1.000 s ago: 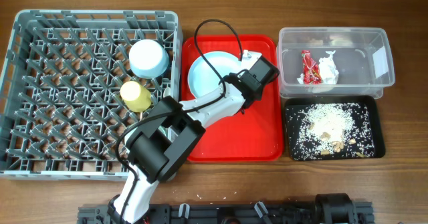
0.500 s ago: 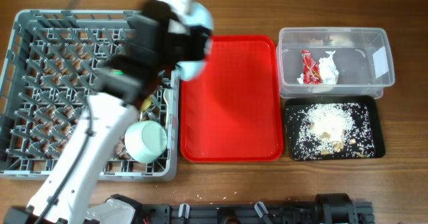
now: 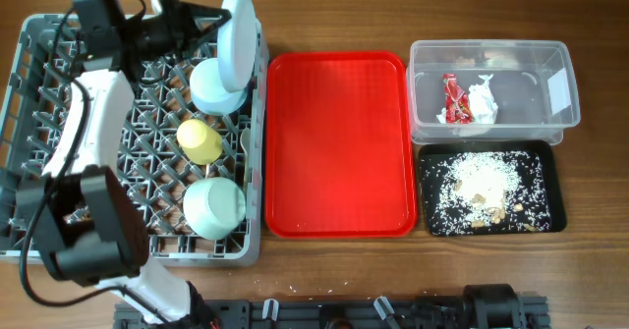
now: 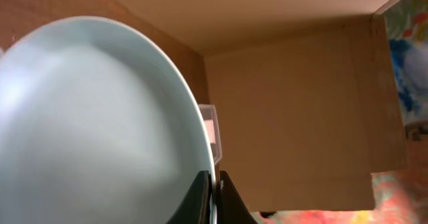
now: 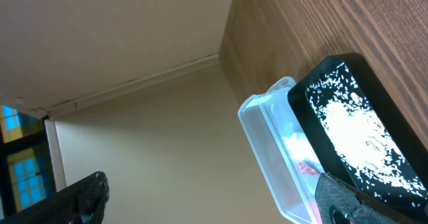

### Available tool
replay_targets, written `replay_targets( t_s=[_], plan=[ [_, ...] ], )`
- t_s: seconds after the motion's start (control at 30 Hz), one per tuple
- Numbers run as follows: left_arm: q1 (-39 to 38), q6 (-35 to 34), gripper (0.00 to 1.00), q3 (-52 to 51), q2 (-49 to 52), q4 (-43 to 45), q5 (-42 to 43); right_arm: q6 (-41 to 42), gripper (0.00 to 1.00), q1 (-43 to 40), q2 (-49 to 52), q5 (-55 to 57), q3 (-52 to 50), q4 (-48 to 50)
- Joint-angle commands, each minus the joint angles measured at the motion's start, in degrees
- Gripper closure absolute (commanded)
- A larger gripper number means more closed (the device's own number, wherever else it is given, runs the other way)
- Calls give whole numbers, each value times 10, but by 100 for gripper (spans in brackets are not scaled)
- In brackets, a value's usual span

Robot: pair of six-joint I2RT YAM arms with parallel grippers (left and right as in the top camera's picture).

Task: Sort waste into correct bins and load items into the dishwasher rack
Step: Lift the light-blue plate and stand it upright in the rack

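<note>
Left end effector (image 4: pixel 215 196) clamped on rim of plate (image 3: pixel 237 32). Plate upright on edge at far right corner of rack (image 3: pixel 69 172), just beside bowl (image 3: pixel 216 85). Right end effector (image 5: pixel 210 190) spread wide, empty.

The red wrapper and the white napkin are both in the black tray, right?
No. The overhead view shows the red wrapper and the white napkin both in the clear tub, not the black tray, which holds rice scraps.

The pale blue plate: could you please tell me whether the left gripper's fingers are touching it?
Touching. The left wrist view shows the left gripper with its fingers clamped on the rim of the plate.
</note>
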Motion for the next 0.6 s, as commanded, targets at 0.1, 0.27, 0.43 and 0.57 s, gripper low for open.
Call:
replay_targets(
  t_s=[0.1, 0.27, 0.43, 0.57],
  plan=[
    [2, -28, 96, 2, 13, -29, -30, 4, 0, -1, 3, 8, 1, 1],
    [2, -29, 96, 2, 30, -45, -62, 4, 0, -1, 3, 8, 1, 1],
    [2, -29, 96, 2, 32, -49, -102, 4, 0, -1, 3, 8, 1, 1],
    [2, -16, 96, 2, 32, -81, -170, 4, 0, -1, 3, 8, 1, 1]
  ],
)
